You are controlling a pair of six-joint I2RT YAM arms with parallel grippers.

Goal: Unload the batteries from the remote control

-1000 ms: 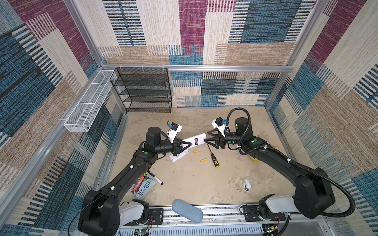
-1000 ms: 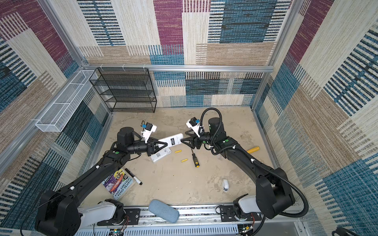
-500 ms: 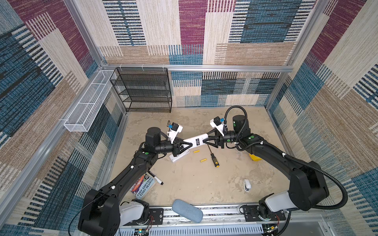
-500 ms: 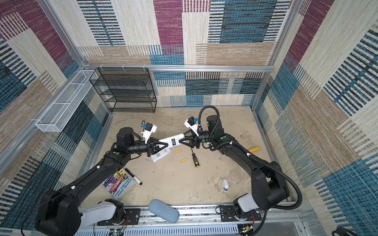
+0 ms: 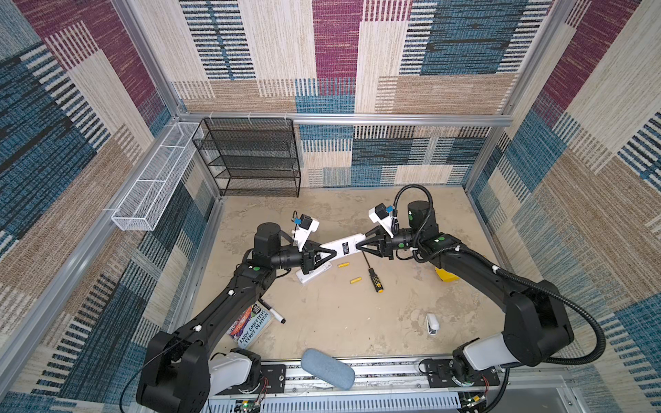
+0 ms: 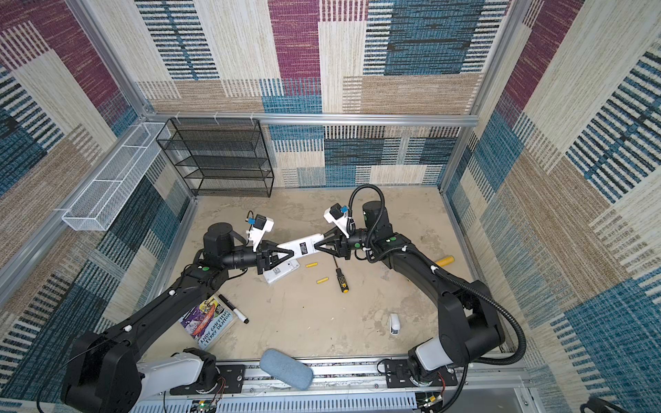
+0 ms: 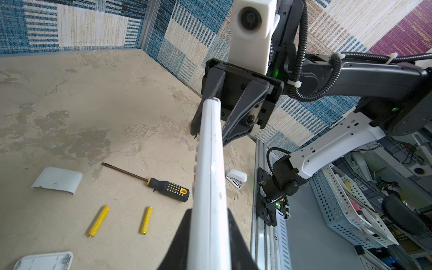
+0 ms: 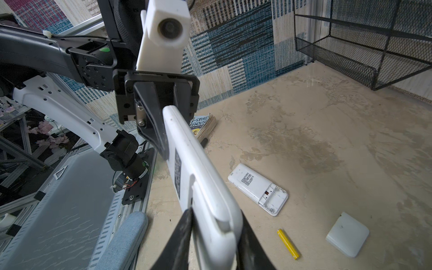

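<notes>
The left arm is holding the white remote (image 5: pixel 343 247) up off the tabletop (image 5: pixel 339 321), between the two pincers. The left pincer (image 5: pixel 332 253) is clamping one end. The right pincer (image 5: pixel 358 246) is still partly open around the other end, with its fingers alongside both flat faces in the right wrist view. The back cover seems to be on, so I'm guessing any batteries in there are sitting inside; I can't see them.

One loose battery (image 5: pixel 343 265) and a second loose battery (image 5: pixel 355 280) are lying on the tabletop just below, near the screwdriver (image 5: pixel 373 277). A second remote (image 8: pixel 257 189) is lying there with its bay open and empty, and a detached cover (image 8: pixel 347 236) is sitting nearby.

Handling-wise, I'm thinking the remote is light, rigid, smooth plastic and a bit slippery, so pinching across the flat faces near the ends is making sense. The right pincer is sitting at the cover end, so it's probably going for the cover. Batteries are small and hard and will be rolling easily, so I'd be grabbing them across the middle of the barrel.

The tabletop is looking flat, hard and mottled beige, so stuff will be skating on it. The booth is wrapped in patchwork woven walls (image 5: pixel 336 53), with a black mesh shelf (image 5: pixel 257 157) standing at the back.
</notes>
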